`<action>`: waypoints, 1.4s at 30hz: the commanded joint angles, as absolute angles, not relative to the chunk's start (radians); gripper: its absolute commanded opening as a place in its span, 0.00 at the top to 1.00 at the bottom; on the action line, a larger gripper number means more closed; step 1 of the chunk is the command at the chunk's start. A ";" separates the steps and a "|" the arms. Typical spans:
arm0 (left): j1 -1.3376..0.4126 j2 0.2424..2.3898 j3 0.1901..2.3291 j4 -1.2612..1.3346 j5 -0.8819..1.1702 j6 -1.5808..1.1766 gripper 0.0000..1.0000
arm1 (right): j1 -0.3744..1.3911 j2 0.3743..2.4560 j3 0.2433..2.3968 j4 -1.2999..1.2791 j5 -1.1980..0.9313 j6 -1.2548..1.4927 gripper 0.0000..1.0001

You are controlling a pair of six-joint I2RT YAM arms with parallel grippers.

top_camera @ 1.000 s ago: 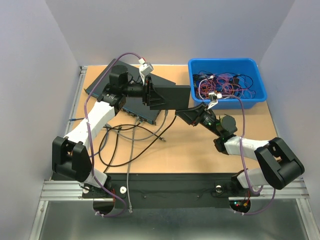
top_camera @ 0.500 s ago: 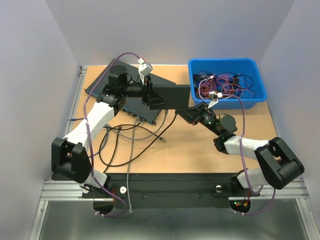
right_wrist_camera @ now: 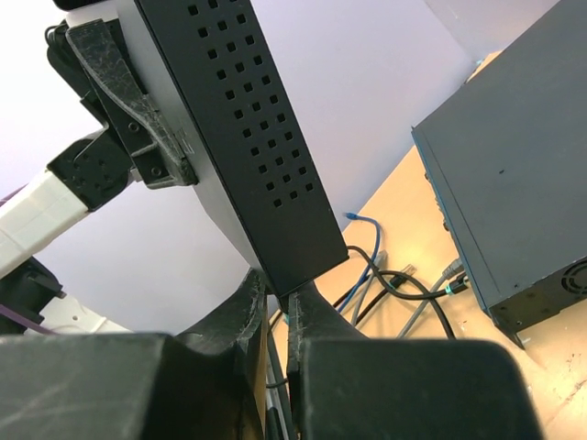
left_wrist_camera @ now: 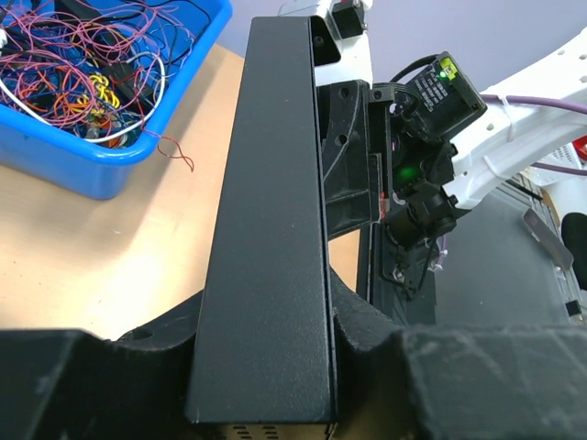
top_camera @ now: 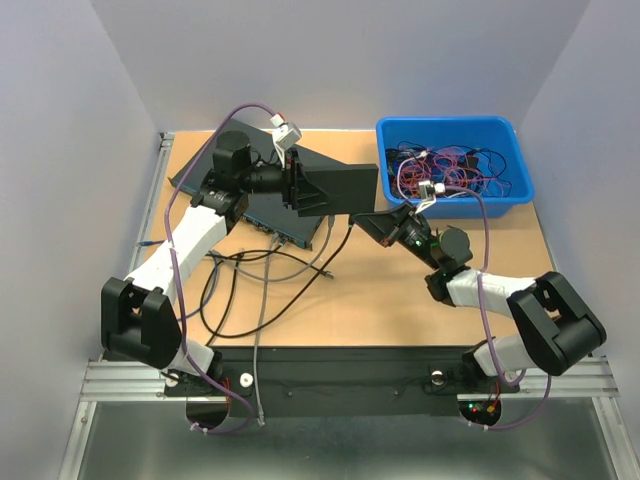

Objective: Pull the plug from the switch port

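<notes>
Top view first: the left gripper [top_camera: 300, 186] is clamped on one end of a black box [top_camera: 345, 188] and holds it up off the table [top_camera: 390, 300]. The right gripper [top_camera: 386, 222] meets the same box from the other side, at its near corner. The switch [top_camera: 192, 172] lies flat at the back left of the table, partly under the left arm. Its front edge faces the arms, and a bunch of cables [top_camera: 240, 290] runs from that edge and loops over the table. The plugs [top_camera: 272, 237] sit along that front edge, but they're too small here to tell which ports they're in. A blue bin [top_camera: 450, 126] full of tangled wires sits at the back right.

Left wrist cam: the box fills the middle of the shot, edge-on. Both left fingers press on it, one on each side, so that gripper is squeezing it. The right gripper is at the far end, and the bin is off to the upper left.

Right wrist cam: you see the box's perforated side, with a cable's plug at its lower corner pinched between the two right fingers. The left gripper grips the box higher up. To the right, the switch is flat on the table, well apart from both grippers, with cable ends bunched at its front face.
</notes>
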State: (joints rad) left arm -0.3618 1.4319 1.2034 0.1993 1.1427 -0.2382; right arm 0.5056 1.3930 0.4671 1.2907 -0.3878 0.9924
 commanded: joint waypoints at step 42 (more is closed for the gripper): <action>-0.295 1.373 1.183 0.186 1.023 0.018 1.00 | 0.545 0.809 0.792 0.248 0.088 0.246 1.00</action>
